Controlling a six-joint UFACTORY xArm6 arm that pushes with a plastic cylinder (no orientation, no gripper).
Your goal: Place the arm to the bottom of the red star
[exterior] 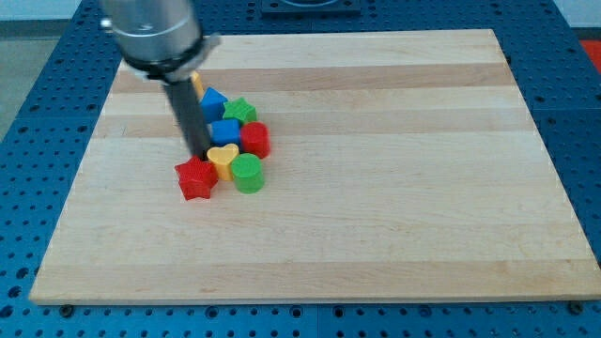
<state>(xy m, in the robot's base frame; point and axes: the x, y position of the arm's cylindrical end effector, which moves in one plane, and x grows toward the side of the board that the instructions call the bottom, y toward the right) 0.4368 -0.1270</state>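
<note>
Red star (196,177) nearest, left-centre on desk (394,235). Green cylinder (248,174) at 3 o'clock, yellow heart (223,160) at 1. My tip (199,156) at star's 12, touching. No claw on rod. Red (254,139), blue (225,131) and green (240,112) blocks beyond.

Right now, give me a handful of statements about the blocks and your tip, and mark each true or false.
1. My tip is at the top edge of the red star. True.
2. The green cylinder lies at the view's left of the red star. False: it lies to the star's right, past the yellow heart.
3. The blocks sit in one cluster on the wooden board. True.
4. My tip is already below the red star. False: it is above it.
5. The green star is near the board's right edge. False: it is in the cluster, left of centre.
</note>
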